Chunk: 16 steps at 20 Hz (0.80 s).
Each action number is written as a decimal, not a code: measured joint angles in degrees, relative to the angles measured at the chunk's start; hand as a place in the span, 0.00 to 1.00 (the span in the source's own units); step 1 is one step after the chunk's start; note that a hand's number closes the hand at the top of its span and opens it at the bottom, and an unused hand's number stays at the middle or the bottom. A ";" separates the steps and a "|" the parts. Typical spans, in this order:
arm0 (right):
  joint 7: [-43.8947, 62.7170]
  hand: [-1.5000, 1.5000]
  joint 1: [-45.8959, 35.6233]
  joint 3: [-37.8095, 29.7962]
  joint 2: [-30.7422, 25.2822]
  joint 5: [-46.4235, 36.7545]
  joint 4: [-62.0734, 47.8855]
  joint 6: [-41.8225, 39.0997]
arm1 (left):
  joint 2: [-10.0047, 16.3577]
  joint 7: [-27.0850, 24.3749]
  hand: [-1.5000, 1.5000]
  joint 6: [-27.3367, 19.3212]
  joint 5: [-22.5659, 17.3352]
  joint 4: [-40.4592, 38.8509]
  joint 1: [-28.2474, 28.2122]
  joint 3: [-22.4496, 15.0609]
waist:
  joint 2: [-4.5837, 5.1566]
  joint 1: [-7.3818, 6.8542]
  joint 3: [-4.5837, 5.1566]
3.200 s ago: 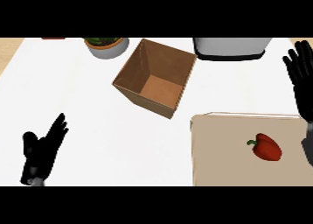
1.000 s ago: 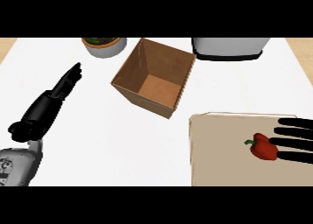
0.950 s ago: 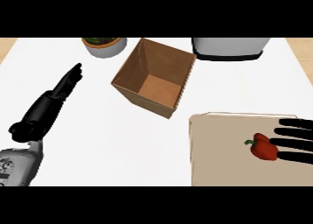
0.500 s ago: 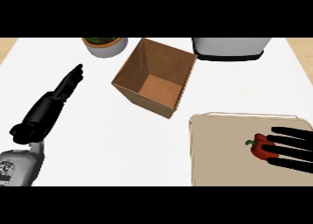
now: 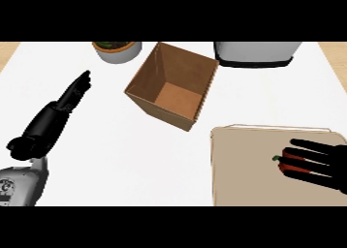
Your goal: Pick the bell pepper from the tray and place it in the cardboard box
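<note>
Your right hand (image 5: 339, 168) lays straight fingers across the bell pepper (image 5: 284, 163) on the tray (image 5: 248, 167), gripping nothing; closing off-centre could roll it away.

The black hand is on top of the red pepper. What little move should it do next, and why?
Probably the right hand should curl round the bell pepper. Its fingers lie straight across it on the tray, so nothing grips it yet, and the cardboard box stands open.

The white counter (image 5: 126, 160) carries an open cardboard box (image 5: 173, 92), a tan tray (image 5: 248, 164), a potted plant (image 5: 118, 51) and a grey pot (image 5: 257, 53) at the back.
</note>
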<state>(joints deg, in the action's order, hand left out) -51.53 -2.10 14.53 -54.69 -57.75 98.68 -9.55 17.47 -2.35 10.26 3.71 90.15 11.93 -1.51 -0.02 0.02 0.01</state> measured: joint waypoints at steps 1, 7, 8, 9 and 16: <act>-0.43 0.00 -0.93 -0.31 0.72 -0.91 -1.46 0.29 | -0.26 -0.55 0.50 0.03 0.43 -0.87 0.20 0.00 | 0.03 -0.04 -0.02; -0.94 0.00 -3.05 -0.54 6.12 -6.90 -5.21 0.57 | -1.01 -2.65 0.50 0.81 1.74 -1.83 -0.26 1.06 | 0.04 -0.09 -0.01; -1.31 0.00 -3.40 -0.72 6.98 -7.62 -5.95 0.53 | -1.20 -2.32 0.50 0.93 1.95 -1.71 -0.13 1.18 | 0.03 -0.10 0.00; -1.51 0.00 -2.97 -0.83 7.62 -8.39 -6.02 0.62 | -1.50 -1.94 0.50 0.87 2.27 -1.07 -0.38 1.11 | 0.02 -0.08 0.00; -3.04 0.00 -4.26 0.08 12.31 -13.64 -10.45 1.10 | -3.05 -1.95 0.50 1.29 3.64 -2.40 0.45 1.46 | 0.04 -0.07 -0.01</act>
<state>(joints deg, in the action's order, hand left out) -54.57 -6.35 14.61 -42.38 -71.39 88.23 -8.45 14.42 -4.30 11.55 7.36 87.75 12.38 -0.05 0.02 -0.05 0.00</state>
